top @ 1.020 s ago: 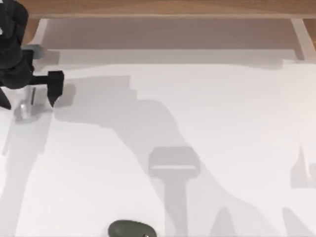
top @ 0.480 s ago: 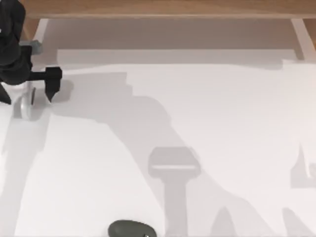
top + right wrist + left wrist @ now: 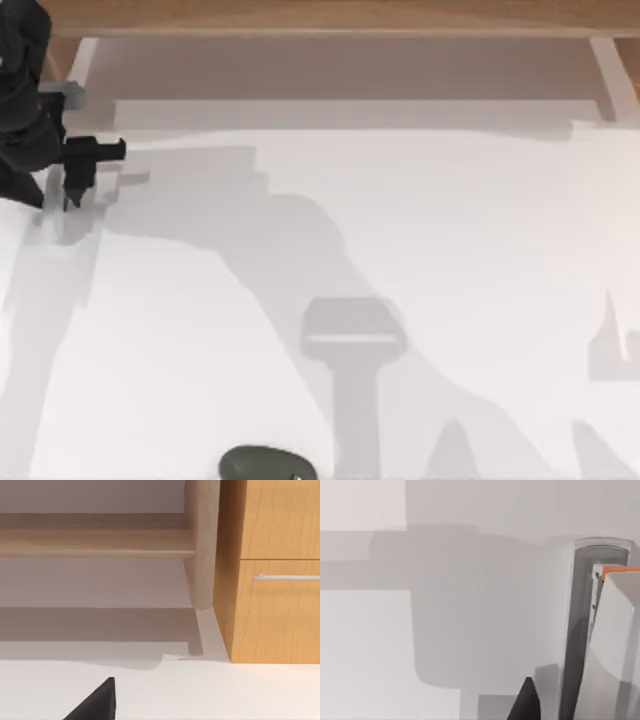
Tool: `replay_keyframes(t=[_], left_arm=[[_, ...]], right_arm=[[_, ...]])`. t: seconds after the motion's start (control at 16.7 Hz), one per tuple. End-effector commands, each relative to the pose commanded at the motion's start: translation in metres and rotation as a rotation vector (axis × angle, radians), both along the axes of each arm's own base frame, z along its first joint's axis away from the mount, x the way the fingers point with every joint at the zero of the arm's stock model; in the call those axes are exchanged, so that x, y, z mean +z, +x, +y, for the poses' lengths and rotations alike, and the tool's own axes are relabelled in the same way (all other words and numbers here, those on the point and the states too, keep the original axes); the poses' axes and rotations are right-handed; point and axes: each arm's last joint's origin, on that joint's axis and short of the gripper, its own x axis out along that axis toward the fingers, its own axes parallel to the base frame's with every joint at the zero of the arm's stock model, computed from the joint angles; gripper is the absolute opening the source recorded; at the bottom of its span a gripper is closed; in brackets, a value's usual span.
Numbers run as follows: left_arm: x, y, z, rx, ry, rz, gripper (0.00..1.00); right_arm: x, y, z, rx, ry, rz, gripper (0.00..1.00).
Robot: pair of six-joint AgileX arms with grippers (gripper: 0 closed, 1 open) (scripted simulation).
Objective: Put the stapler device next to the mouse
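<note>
My left gripper (image 3: 58, 190) is at the table's far left, near the back. Its jaws stand narrow and are shut on the stapler device (image 3: 56, 178), a slim white-and-silver piece between them. In the left wrist view the stapler device (image 3: 600, 630) looms close, with an orange detail at its top, and one black fingertip (image 3: 525, 702) shows beside it. The mouse (image 3: 266, 465), a dark grey-olive oval, lies at the front edge left of centre, far from the stapler. A dark part of my right gripper (image 3: 95, 702) shows in the right wrist view, over the white tabletop.
A wooden strip (image 3: 330, 15) runs along the back of the white table (image 3: 450, 250). In the right wrist view a wooden cabinet (image 3: 275, 605) with a drawer handle and a wooden post (image 3: 202, 545) stand behind the table. Grey arm shadows cross the surface.
The left gripper's fingers have drawn in from a wide spread and now sit narrow around the stapler device. The mouse has not moved.
</note>
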Motion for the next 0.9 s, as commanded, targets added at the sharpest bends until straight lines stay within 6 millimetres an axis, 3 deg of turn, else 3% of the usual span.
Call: replay_keyframes(t=[0.18, 0.24, 0.9], left_arm=[[0.0, 0.0, 0.0, 0.0, 0.0, 0.0, 0.02], [0.0, 0.0, 0.0, 0.0, 0.0, 0.0, 0.0], [-0.0042, -0.004, -0.0054, 0.0, 0.0, 0.023, 0.0]], right_arm=[[0.0, 0.0, 0.0, 0.0, 0.0, 0.0, 1.0], [0.0, 0.0, 0.0, 0.0, 0.0, 0.0, 1.0], [0.0, 0.0, 0.0, 0.0, 0.0, 0.0, 1.0]])
